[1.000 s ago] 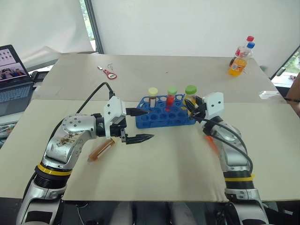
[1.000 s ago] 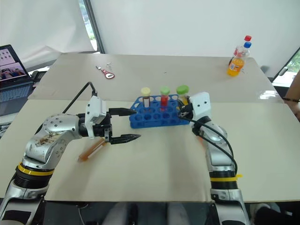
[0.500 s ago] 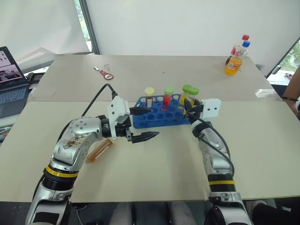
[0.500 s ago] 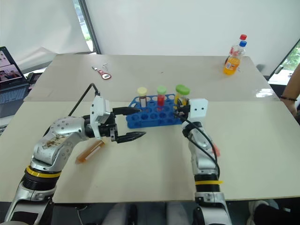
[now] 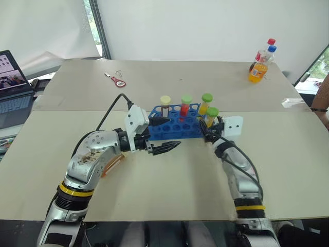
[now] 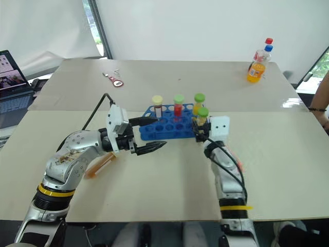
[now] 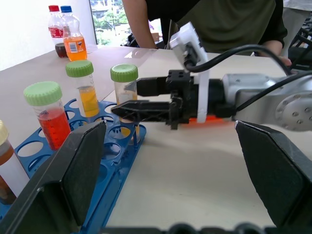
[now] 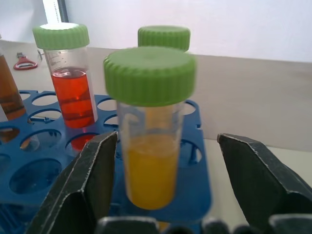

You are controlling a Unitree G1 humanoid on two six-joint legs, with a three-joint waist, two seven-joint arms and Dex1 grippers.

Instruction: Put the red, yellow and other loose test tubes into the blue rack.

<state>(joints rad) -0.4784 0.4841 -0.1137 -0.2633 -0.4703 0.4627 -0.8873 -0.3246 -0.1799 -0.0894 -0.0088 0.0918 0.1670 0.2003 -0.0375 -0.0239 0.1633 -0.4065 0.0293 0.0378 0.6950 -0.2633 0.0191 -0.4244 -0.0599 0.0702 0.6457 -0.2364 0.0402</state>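
The blue rack [image 5: 170, 131] stands mid-table. Three capped tubes stand along its far row: amber liquid with a cream cap [image 5: 165, 103], red liquid with a green cap [image 5: 185, 105], and yellow liquid with a green cap [image 5: 206, 103]. A further yellow tube with a green cap [image 8: 150, 146] stands upright in the rack's near right corner. My right gripper [image 8: 167, 136] is open around it, fingers clear of both its sides. The left gripper [image 5: 169, 135] hovers open at the rack's left end, holding nothing. An amber tube [image 5: 112, 164] lies loose on the table beside my left forearm.
Something orange-red [image 6: 235, 163] lies mostly hidden under my right forearm. Two drink bottles [image 5: 261, 64] stand at the far right, a red tool [image 5: 119, 81] lies at the far left, and a laptop [image 5: 13, 82] is at the left edge. A person [image 7: 209, 24] stands at the table's right side.
My right gripper came down with the green-capped yellow tube, set it in the rack's near right corner and opened. The left gripper stayed open and moved slightly right.
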